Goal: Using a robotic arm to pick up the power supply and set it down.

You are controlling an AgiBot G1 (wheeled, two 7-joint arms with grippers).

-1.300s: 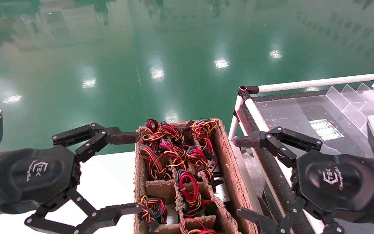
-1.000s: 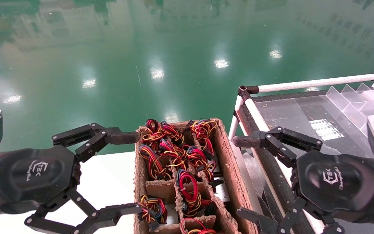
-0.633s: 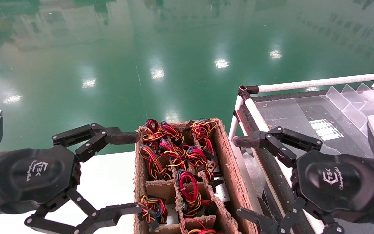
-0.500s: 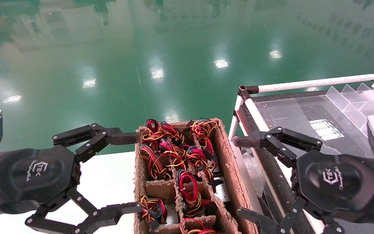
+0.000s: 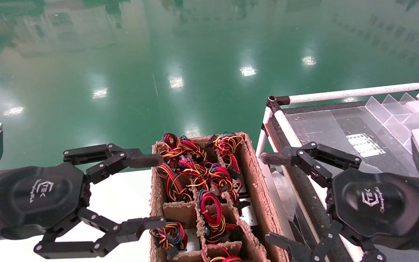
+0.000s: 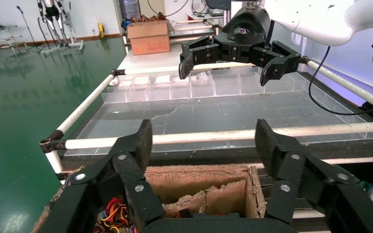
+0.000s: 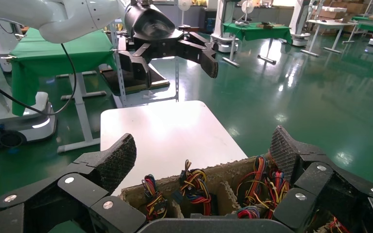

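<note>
A: Left gripper [image 5: 155, 191] is spread wide, empty, at the left wall of the cardboard tray [image 5: 258, 196]. Right gripper [image 5: 273, 198] is also wide and empty, parked between the tray and the rack [image 5: 280, 122].

B: Where's the power supply?

A: Power supplies [image 5: 249, 216] sit low in the compartments, mostly buried under the wire bundles [image 5: 209, 209]; only slivers of metal show.

B: So come down over one compartment, straddle the metal box rather than the wires, and stay off the dividers. Close on the casing only.
</note>
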